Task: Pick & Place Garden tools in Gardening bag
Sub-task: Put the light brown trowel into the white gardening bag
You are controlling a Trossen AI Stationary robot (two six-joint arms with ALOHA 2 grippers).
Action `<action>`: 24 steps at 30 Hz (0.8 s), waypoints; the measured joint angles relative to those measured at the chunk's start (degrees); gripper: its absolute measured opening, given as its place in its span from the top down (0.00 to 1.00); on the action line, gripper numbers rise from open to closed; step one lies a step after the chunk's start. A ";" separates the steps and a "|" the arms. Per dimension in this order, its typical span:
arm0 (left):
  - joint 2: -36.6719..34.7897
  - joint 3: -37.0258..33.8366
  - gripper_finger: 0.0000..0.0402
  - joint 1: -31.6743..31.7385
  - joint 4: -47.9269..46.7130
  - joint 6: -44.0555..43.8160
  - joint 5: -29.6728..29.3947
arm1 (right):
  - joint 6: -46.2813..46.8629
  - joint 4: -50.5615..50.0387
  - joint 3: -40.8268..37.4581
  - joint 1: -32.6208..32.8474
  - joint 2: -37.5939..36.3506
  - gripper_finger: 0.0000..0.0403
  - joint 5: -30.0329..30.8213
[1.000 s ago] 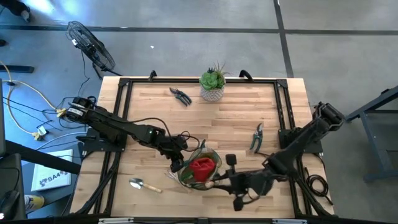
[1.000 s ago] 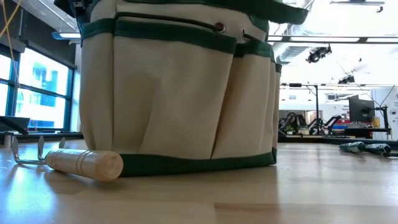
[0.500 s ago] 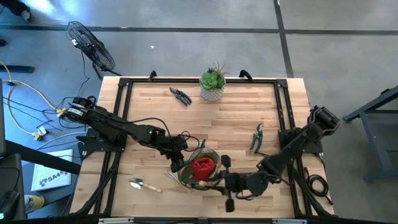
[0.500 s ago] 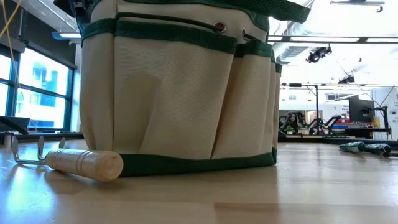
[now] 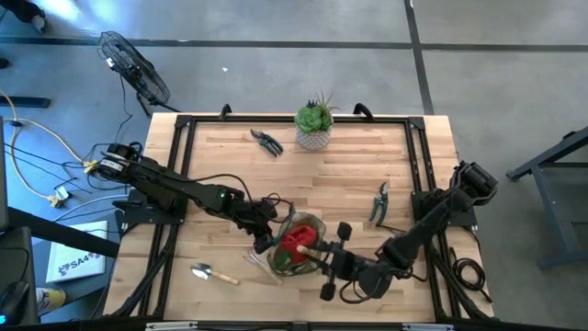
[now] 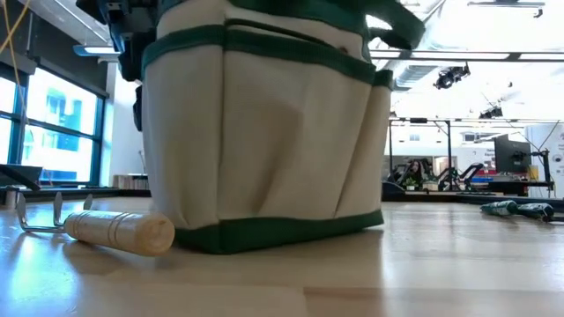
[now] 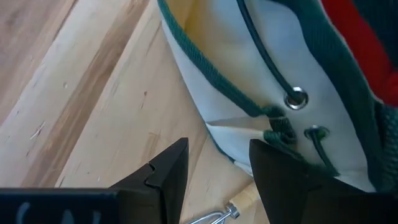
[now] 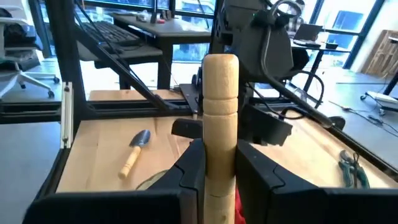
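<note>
Gripping wooden handle point(image 8: 220, 124), right end effector point(image 5: 323, 258) beside gardening bag point(image 5: 296, 245).

Tan woven-canvas gardening bag point(image 6: 264, 150): matt cloth, visible weave, dark green ribbed webbing trim; metal eyelets, dark cord on wall in left wrist view.
Pale butcher-block wooden table point(image 5: 349, 175): smooth, low sheen, faint reflections in low view.
Turned light-wood tool handle point(image 8: 219, 118) between matt black plastic-looking fingers point(image 8: 189, 171) of right gripper point(image 8: 217, 168): smooth, satin.
Wood-handled trowel with grey metal blade point(image 8: 135, 149): blade dull-shiny.
Bare-metal hand fork with pale wooden grip point(image 6: 97, 227): tines glossy.
Red item in bag point(image 5: 296, 243): matt.
</note>
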 joint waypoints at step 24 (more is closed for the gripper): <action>0.02 0.00 0.59 -2.91 3.41 -3.77 -2.11 | 6.43 -5.60 -5.11 -4.56 0.07 0.88 -9.05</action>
